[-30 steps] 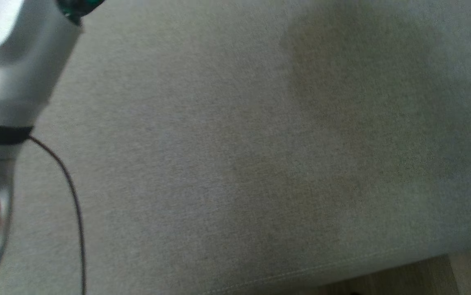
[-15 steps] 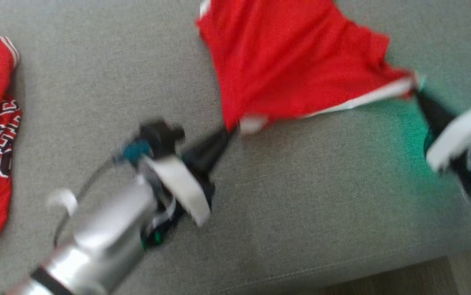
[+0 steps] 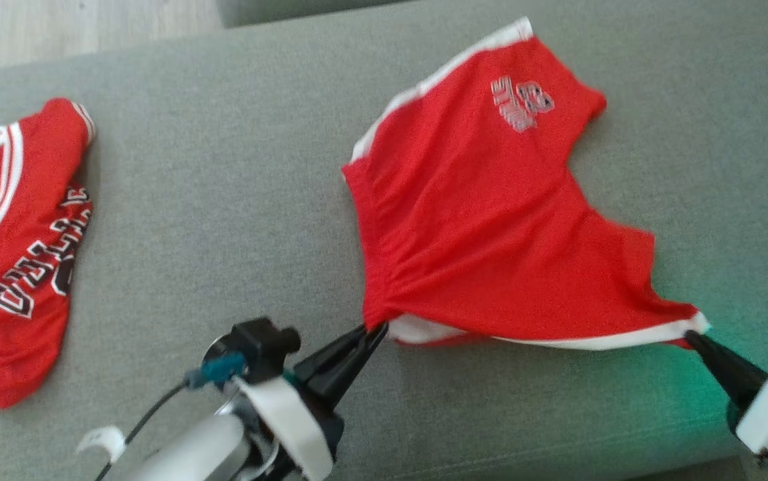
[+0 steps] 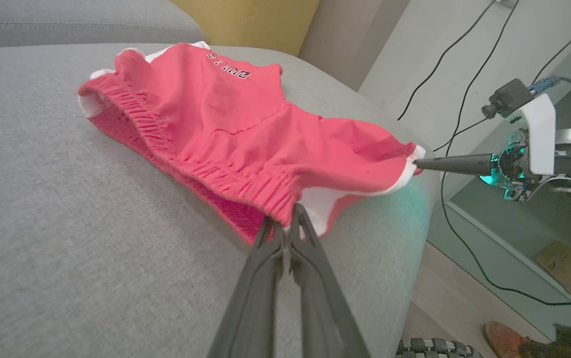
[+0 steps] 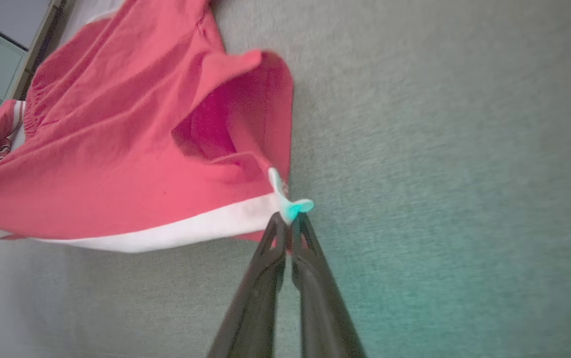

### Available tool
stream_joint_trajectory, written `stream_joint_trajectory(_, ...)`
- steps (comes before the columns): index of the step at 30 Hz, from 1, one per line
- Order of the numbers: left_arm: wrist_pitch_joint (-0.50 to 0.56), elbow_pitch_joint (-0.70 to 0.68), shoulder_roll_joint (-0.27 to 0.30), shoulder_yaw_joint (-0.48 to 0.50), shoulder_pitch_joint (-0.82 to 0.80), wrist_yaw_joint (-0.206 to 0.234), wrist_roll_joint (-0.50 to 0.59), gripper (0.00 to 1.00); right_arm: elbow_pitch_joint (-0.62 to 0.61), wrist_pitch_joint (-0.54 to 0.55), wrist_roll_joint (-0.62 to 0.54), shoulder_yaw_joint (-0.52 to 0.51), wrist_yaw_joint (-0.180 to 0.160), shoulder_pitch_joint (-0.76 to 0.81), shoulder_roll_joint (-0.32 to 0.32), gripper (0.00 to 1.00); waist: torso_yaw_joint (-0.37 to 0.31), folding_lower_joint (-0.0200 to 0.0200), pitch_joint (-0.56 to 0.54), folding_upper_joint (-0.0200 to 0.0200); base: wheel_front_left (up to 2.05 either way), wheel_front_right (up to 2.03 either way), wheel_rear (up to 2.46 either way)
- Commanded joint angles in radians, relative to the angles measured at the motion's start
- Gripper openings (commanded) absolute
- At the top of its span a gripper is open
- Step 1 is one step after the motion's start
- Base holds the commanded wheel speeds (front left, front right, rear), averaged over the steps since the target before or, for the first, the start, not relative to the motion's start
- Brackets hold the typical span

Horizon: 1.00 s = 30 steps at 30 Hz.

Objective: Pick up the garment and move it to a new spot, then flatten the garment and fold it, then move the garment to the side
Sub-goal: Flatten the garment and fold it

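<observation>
- Soft, even light fills all views. Shadows are weak, with only a thin dark band beside the red jersey [image 3: 16, 267] on the grey cushion [image 3: 223, 200].
- A green glow from the right gripper [image 3: 691, 336] colours the cushion near it, strongest in the right wrist view.
- The head view is a little soft, and the pale housing at its lower right edge is smeared.
- The left wrist view is the sharpest, but its lines bend at the edges.
- In the right wrist view the shorts [image 5: 131, 149] look blurred.

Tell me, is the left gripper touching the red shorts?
Touching. The left wrist view shows the left gripper pinching the red shorts at the waistband.
</observation>
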Motion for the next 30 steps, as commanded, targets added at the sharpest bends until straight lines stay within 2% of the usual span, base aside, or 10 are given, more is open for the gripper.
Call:
stream_joint_trajectory(1, -0.005, -0.049, 0.036, 0.056, 0.013, -0.006, 0.035, 0.00, -0.035, -0.057, -0.060, -0.040, 0.007, 0.037, -0.048, 1.00, 0.002, -0.0001, -0.029, -0.0001, 0.00, 0.00, 0.00)
stream_joint_trajectory(6, -0.005, -0.067, 0.053, 0.090, 0.062, -0.006, 0.077, 0.00, -0.061, -0.125, -0.175, -0.082, 0.007, 0.099, -0.002, 1.00, 0.002, -0.0001, -0.041, -0.0001, 0.00, 0.00, 0.00)
stream_joint_trajectory(9, -0.005, -0.070, 0.061, 0.127, 0.084, -0.006, 0.092, 0.00, -0.104, -0.180, -0.282, -0.101, 0.007, 0.126, 0.025, 1.00, 0.005, -0.0001, -0.038, -0.0001, 0.00, 0.00, 0.00)
stream_joint_trajectory(10, -0.005, -0.074, 0.064, 0.148, 0.092, -0.006, 0.099, 0.00, -0.137, -0.217, -0.357, -0.104, 0.007, 0.146, 0.040, 1.00, 0.008, -0.0001, -0.033, -0.0001, 0.00, 0.00, 0.00)
stream_joint_trajectory(12, -0.005, -0.079, 0.068, 0.158, 0.094, -0.006, 0.103, 0.00, -0.143, -0.224, -0.426, -0.110, 0.007, 0.172, 0.059, 1.00, 0.011, -0.0001, -0.023, -0.0001, 0.00, 0.00, 0.00)
stream_joint_trajectory(23, -0.005, -0.087, 0.074, 0.175, 0.075, -0.006, 0.115, 0.00, -0.094, -0.165, -0.527, -0.170, 0.007, 0.240, 0.207, 0.99, 0.027, -0.0001, 0.013, -0.0001, 0.00, 0.00, 0.00)
stream_joint_trajectory(24, -0.005, -0.087, 0.074, 0.175, 0.074, -0.006, 0.115, 0.00, -0.088, -0.164, -0.524, -0.169, 0.007, 0.237, 0.216, 0.91, 0.028, -0.0001, 0.014, -0.0001, 0.00, 0.00, 0.00)
stream_joint_trajectory(26, -0.005, -0.087, 0.073, 0.173, 0.073, -0.006, 0.116, 0.00, -0.074, -0.156, -0.519, -0.157, 0.007, 0.229, 0.225, 0.25, 0.029, -0.0001, 0.012, -0.0001, 0.00, 0.00, 0.00)
stream_joint_trajectory(27, -0.005, -0.086, 0.073, 0.170, 0.072, -0.006, 0.116, 0.00, -0.067, -0.148, -0.516, -0.149, 0.007, 0.226, 0.225, 0.00, 0.029, -0.0001, 0.011, -0.0001, 0.00, 0.00, 0.00)
stream_joint_trajectory(30, -0.005, -0.082, 0.073, 0.168, 0.071, -0.006, 0.115, 0.00, -0.052, -0.137, -0.512, -0.134, 0.007, 0.216, 0.220, 0.00, 0.030, -0.0001, 0.002, -0.0001, 0.00, 0.00, 0.00)
